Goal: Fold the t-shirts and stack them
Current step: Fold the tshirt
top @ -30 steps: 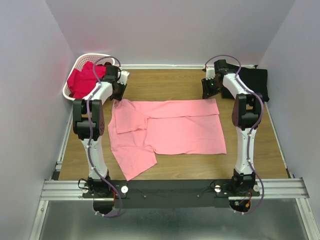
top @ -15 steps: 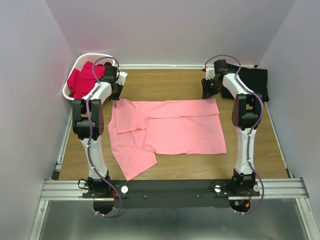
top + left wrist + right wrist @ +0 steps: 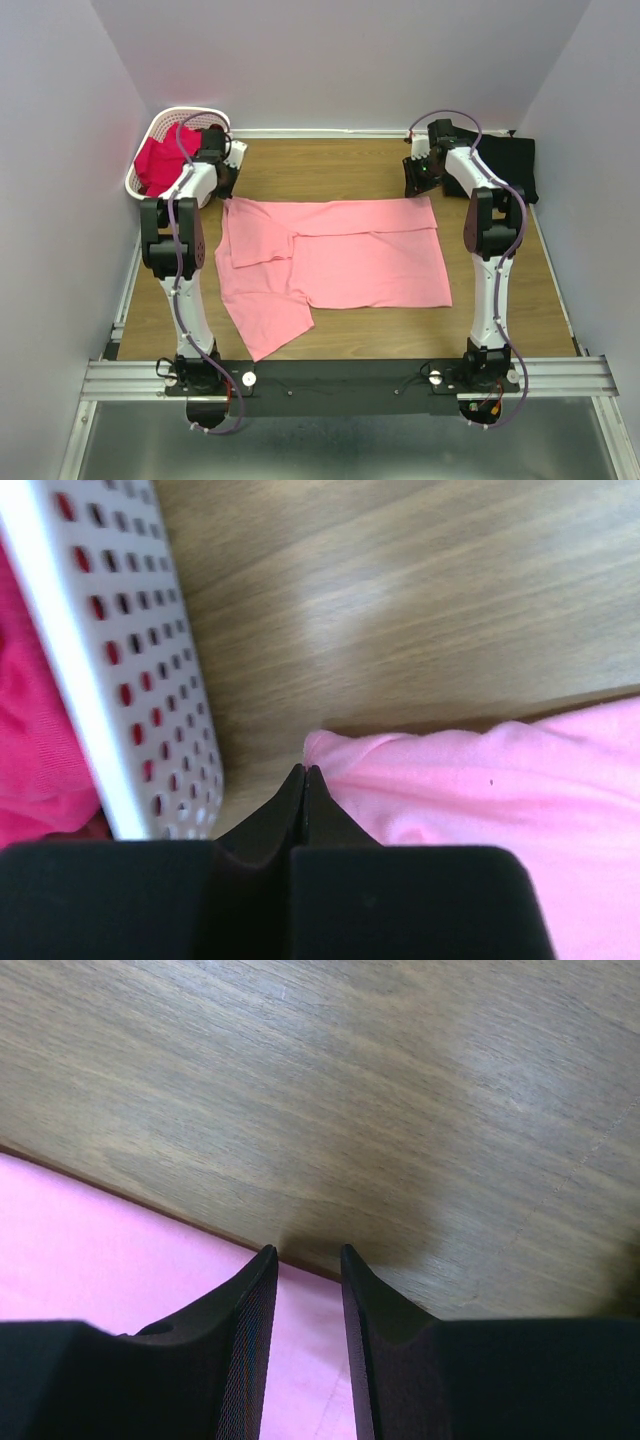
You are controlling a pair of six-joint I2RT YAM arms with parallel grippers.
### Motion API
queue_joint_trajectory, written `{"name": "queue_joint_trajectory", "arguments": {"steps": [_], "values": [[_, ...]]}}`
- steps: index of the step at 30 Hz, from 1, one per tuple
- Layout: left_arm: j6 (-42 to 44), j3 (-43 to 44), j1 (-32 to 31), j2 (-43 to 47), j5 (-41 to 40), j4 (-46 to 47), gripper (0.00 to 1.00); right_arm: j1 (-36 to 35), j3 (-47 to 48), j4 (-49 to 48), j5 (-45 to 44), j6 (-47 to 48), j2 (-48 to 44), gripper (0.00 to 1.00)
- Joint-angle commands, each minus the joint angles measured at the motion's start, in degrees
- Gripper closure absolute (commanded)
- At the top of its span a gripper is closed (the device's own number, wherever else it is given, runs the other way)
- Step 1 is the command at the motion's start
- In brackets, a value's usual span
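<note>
Far left, the basket (image 3: 190, 110) holds the red t-shirts (image 3: 160, 160), and my left end effector (image 3: 305, 772) is pinched fully closed right at the pink t-shirt (image 3: 350, 250)'s far-left corner; can't tell if it's caught any fabric. That shirt's spread out on the table (image 3: 330, 165). My right end effector (image 3: 305, 1250) sits partly open and empty at its far-right corner, with the black t-shirt (image 3: 512, 165) beyond.

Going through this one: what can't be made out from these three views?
- Left wrist view: whether the shut left gripper grips the corner of the pink t-shirt; its own fingers cover the contact.
- Top view: how many magenta t-shirts are in the basket; bunched together, partly behind the left arm.
- Top view: whether the black t-shirt is folded; dark, partly behind the right arm.
</note>
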State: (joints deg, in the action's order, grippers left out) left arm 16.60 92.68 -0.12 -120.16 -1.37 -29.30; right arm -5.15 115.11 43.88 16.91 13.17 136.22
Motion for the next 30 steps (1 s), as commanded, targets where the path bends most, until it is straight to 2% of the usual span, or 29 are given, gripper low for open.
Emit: {"name": "queue_joint_trajectory", "arguments": {"steps": [1,8,9,10,15,19,27,28,30], "values": [[-2.01,3.02,2.75,1.15,1.10,0.47,1.00,0.05,-1.56,1.47,-3.28,1.16,2.20,0.61],[-4.91,5.67,3.72,-1.39,9.44,-4.27,1.00,0.05,-1.82,1.39,-3.64,2.38,0.98,0.62],[-4.91,5.67,3.81,-1.22,9.71,-4.27,0.95,0.05,-1.91,1.30,-3.03,2.65,-0.24,0.60],[-5.00,5.49,3.72,-1.13,9.98,-4.10,0.95,0.05,-1.47,1.38,-2.58,2.83,-0.69,0.59],[-4.91,5.93,3.72,-1.57,10.16,-4.27,0.99,0.14,0.91,1.73,4.00,3.00,-2.89,0.41],[-4.74,6.45,3.81,-2.01,9.89,-4.45,1.00,0.05,1.61,3.23,5.77,4.14,-2.63,0.38],[-4.65,7.60,3.72,-2.98,9.72,-4.89,1.00,0.05,-1.38,3.76,0.86,8.19,-1.31,0.39],[-4.65,7.60,3.72,-3.06,9.63,-4.89,1.00,0.05,-1.55,3.76,0.33,8.36,-1.05,0.41],[-4.82,7.51,3.72,-3.15,9.72,-4.72,1.00,0.05,-2.08,3.76,-2.48,9.33,-0.61,0.55]]}}
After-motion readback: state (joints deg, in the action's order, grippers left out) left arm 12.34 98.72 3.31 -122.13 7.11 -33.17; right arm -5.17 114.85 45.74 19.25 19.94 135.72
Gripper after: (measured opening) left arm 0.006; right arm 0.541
